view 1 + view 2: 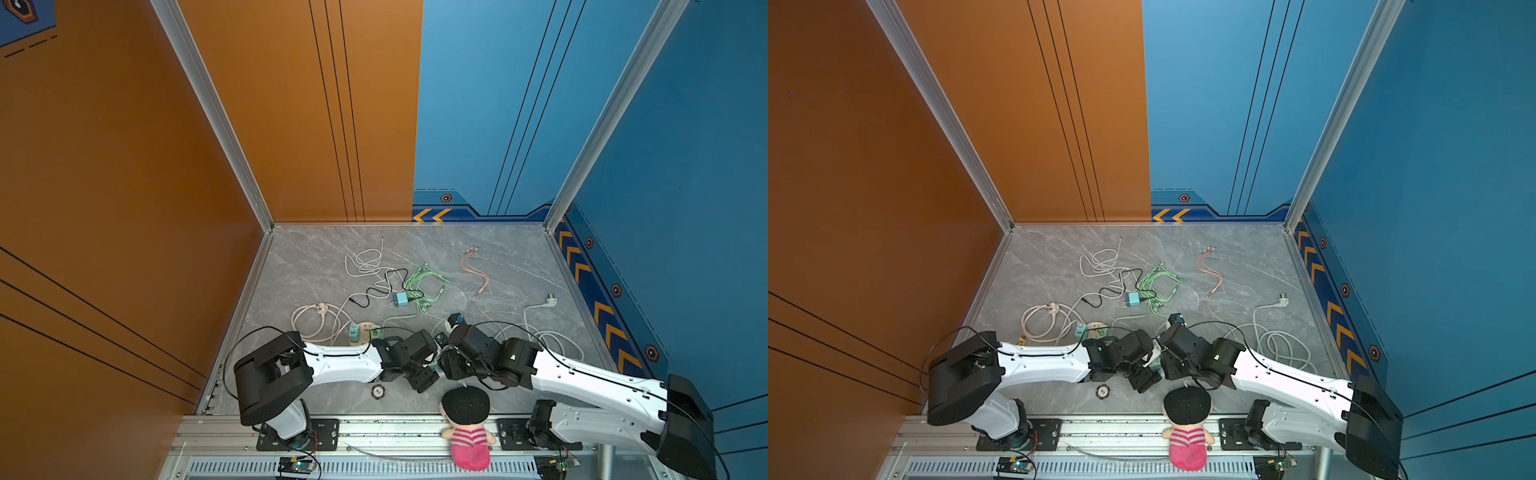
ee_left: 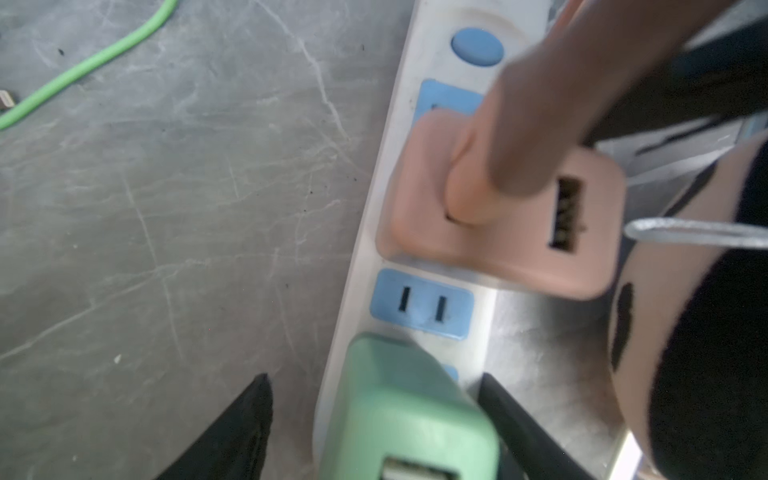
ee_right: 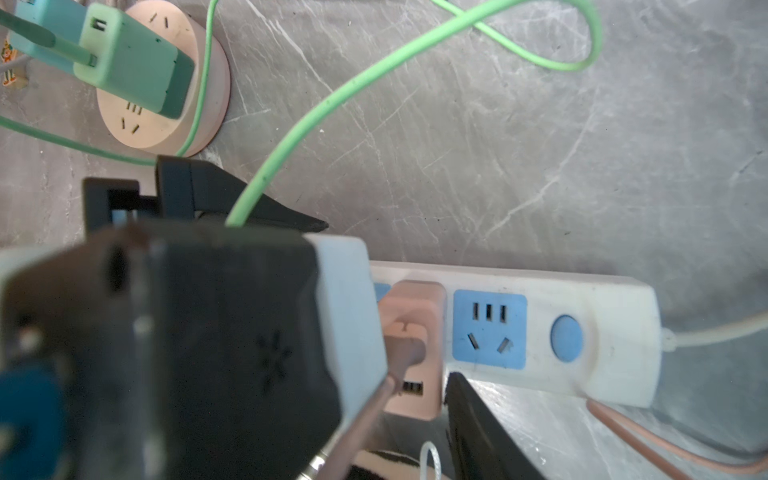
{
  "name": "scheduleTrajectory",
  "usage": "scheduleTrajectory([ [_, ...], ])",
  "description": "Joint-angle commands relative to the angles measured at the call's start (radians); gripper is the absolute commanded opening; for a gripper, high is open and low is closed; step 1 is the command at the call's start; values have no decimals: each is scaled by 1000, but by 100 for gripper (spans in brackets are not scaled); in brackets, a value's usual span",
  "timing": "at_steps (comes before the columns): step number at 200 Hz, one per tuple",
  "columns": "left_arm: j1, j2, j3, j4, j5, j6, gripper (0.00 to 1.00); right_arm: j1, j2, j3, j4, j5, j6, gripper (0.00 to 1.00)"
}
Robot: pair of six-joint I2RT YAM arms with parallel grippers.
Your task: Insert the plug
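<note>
Right gripper [image 3: 378,374]: only one finger [image 3: 478,424] shows, its tip just beside the pink charger [image 3: 415,299]. The other finger is hidden behind the other arm's black-and-white housing [image 3: 208,332], so I cannot tell whether the jaws pinch anything.

Plug [image 3: 405,353]: seated in one USB port on the charger's outer face.
- Tip points into the charger, toward the strip [image 3: 615,324].
- Long axis stands off that face. The pink cable [image 3: 359,419] leads back toward the right wrist camera.
- The second port [image 2: 567,216] beside it is free.
- The plug sits close to the visible finger, about level with its tip.

Charger: long axis runs across the strip, overhanging the edge on the doll [image 2: 685,353] side. A three-pin socket [image 3: 489,328] and the blue switch [image 3: 566,337] lie beyond it. A two-slot socket [image 2: 422,303] separates it from the green charger [image 2: 399,407].

Left gripper [image 2: 374,378]: jaws spread wide, straddling the green charger. One finger [image 2: 241,428] is clear of it over the table [image 2: 166,208]; the other [image 2: 511,415] is just beside it.

Both top views: the wrists meet at lower centre of frame, just above the doll's head [image 1: 465,405]. The plug is hidden beneath them.
</note>
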Motion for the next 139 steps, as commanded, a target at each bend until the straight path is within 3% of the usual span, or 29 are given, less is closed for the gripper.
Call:
scheduleTrajectory([
  [1, 44, 43, 10, -40, -24, 46, 75, 2, 8, -1, -4, 3, -8, 56],
  [57, 157, 64, 20, -16, -24, 94, 74, -59, 6, -4, -2, 46, -32, 59],
  [139, 201, 70, 64, -47, -32, 151, 80, -146, 133, 55, 142, 69, -134, 59],
])
